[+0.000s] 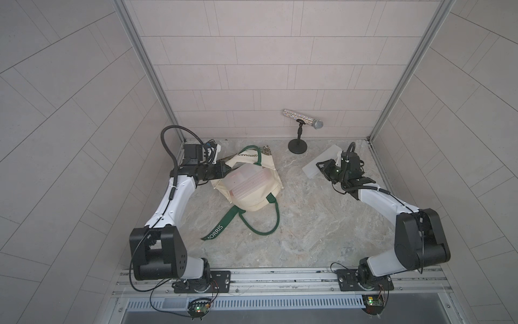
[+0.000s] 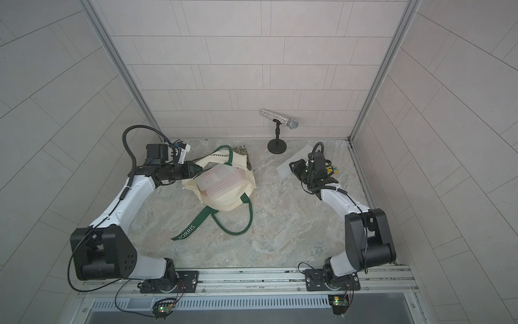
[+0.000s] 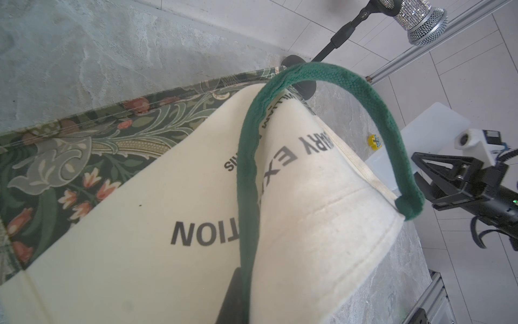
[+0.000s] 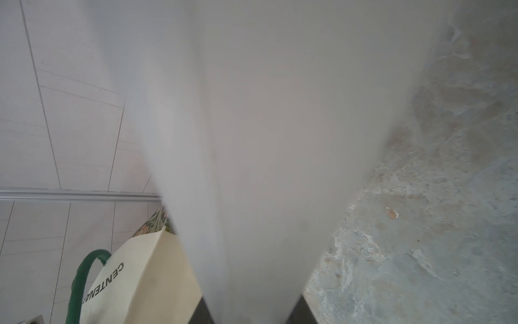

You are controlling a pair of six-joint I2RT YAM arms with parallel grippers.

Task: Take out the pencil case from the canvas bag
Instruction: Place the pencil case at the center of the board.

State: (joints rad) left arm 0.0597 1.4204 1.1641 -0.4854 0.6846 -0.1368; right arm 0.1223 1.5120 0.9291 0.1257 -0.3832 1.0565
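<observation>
Frosted box clamped in right pincer, left pincer pinching canvas bag printed "CENTENARY", green strap lettered "MORRIS"

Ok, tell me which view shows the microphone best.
A top view: both top views show the whole microphone on its stand. The left wrist view crops it to the head and part of the stand. The right wrist view misses it.
</observation>
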